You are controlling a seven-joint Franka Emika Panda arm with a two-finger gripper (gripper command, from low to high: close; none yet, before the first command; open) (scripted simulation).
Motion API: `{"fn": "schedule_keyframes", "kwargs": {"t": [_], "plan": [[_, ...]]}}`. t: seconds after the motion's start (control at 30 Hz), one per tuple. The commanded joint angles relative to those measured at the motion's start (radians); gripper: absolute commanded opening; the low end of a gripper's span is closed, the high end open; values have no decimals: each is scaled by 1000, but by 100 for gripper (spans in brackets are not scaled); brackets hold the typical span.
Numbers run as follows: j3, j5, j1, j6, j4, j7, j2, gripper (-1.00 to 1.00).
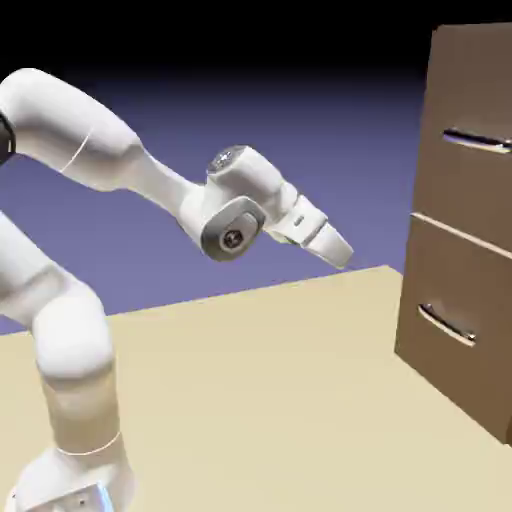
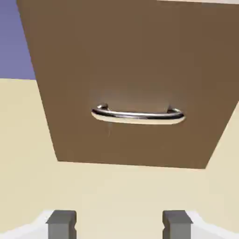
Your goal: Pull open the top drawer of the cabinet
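Claw with grey fingertips point(image 2: 119, 225), parted and gripping nothing, at the end of the white jointed arm point(image 1: 75, 125); tall brown wood-look cabinet point(image 1: 462, 190) ahead of it, well apart. Flat-fronted top drawer point(image 1: 465, 165) with its silver bar handle point(image 1: 478, 140) lies ahead of and above the claw, shut; reaching, gripping and pulling all remain. Lower silver handle point(image 2: 138, 115) faces the claw, a likely wrong target; pale tabletop point(image 1: 230, 400) extends below, with no obstacle visible between
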Motion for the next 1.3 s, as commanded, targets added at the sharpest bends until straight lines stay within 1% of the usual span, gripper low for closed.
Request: {"fn": "schedule_keyframes", "kwargs": {"t": [0.0,1.27], "plan": [[18,44,-33,-14,14,10,-17,0],[701,1696,-1298,-554,526,402,-682,0]]}}
